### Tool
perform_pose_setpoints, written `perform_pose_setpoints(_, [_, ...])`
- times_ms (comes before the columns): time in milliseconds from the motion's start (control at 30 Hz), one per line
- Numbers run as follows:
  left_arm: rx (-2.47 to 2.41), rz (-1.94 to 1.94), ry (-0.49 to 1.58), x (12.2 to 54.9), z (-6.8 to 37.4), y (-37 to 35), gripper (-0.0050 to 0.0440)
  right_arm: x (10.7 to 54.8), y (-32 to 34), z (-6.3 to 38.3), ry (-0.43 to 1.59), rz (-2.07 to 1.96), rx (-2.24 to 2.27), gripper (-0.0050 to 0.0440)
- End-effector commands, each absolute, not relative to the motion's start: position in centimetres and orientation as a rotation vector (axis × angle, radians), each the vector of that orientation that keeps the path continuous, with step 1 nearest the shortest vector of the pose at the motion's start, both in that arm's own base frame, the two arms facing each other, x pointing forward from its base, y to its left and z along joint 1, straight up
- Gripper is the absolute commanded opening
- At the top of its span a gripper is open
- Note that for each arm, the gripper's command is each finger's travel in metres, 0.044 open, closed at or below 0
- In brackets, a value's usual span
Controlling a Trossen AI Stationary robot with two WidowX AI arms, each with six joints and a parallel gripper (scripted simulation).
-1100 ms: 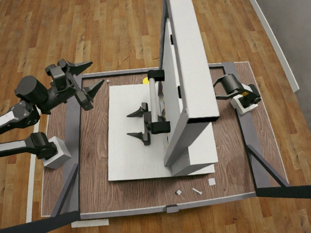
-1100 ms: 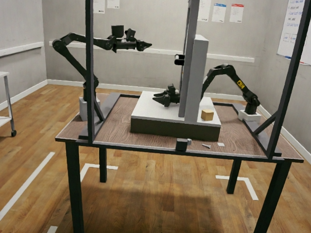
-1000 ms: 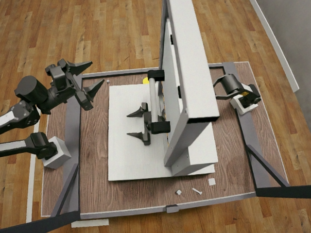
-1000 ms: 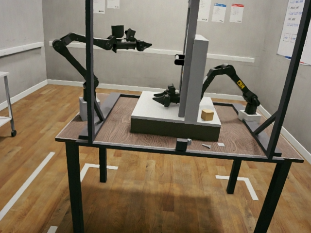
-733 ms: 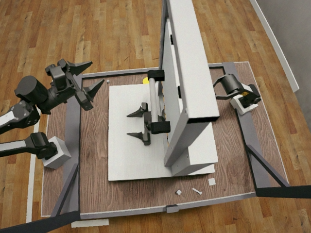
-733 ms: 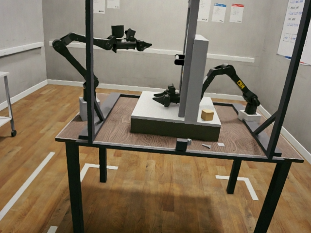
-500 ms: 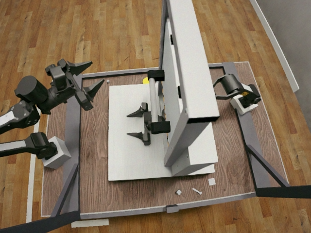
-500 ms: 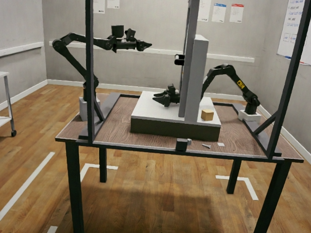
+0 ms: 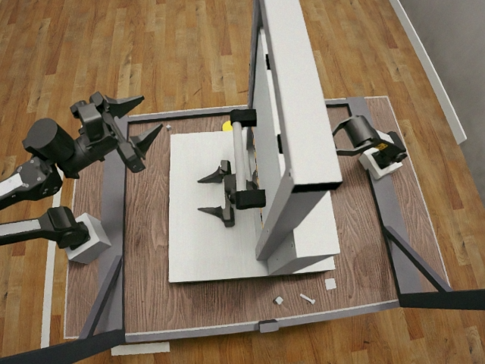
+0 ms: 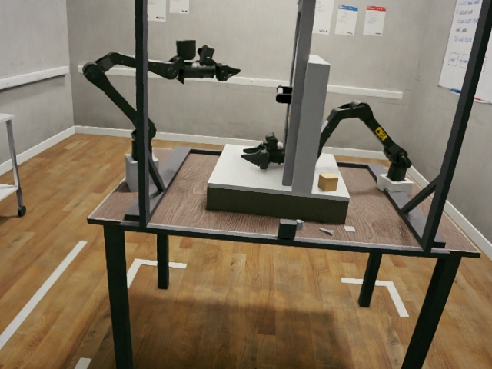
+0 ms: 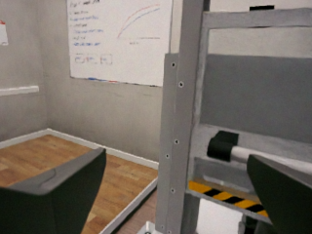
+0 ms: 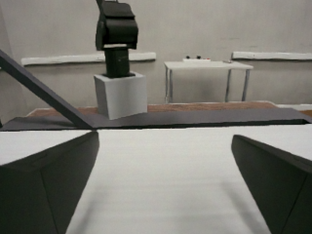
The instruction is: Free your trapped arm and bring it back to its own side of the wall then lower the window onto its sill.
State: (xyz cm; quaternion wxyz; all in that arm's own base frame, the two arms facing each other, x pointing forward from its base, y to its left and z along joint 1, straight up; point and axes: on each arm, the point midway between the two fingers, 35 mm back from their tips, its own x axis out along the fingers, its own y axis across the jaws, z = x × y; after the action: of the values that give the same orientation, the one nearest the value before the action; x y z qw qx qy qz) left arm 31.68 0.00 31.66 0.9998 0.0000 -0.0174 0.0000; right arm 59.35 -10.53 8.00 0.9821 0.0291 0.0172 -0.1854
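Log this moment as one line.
left pincer: open, away from handle | right pincer: open, through wall | right arm: not yet freed | window: not lowered onto sill

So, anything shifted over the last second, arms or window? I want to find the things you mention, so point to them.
Nothing visibly moved, and nothing was taken hold of or let go. The left gripper (image 9: 153, 111) (image 10: 240, 71) (image 11: 177, 158) stays raised and open, short of the window handle (image 9: 239, 156) (image 10: 284, 95) (image 11: 240, 154). The right gripper (image 9: 198, 195) (image 10: 242, 153) (image 12: 166, 139) is still through the wall, open, low beneath that handle, whose height looks the same.
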Motion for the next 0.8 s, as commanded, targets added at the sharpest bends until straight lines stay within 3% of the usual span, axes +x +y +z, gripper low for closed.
perform_pose_setpoints(0, [0.0, 0.0, -0.05, 31.6, 32.3, 0.0, 0.04, 59.8, -10.5, 11.7, -0.041, -0.37, 0.064, 0.04])
perform_pose_setpoints(300, [0.001, -0.254, -0.015, 34.5, 26.2, -4.8, 0.04, 59.8, -10.5, 11.7, -0.041, -0.37, 0.064, 0.04])
perform_pose_setpoints(767, [-0.002, -0.53, -0.005, 34.4, 20.3, -9.7, 0.04, 59.8, -10.5, 11.7, -0.041, -0.37, 0.064, 0.04])
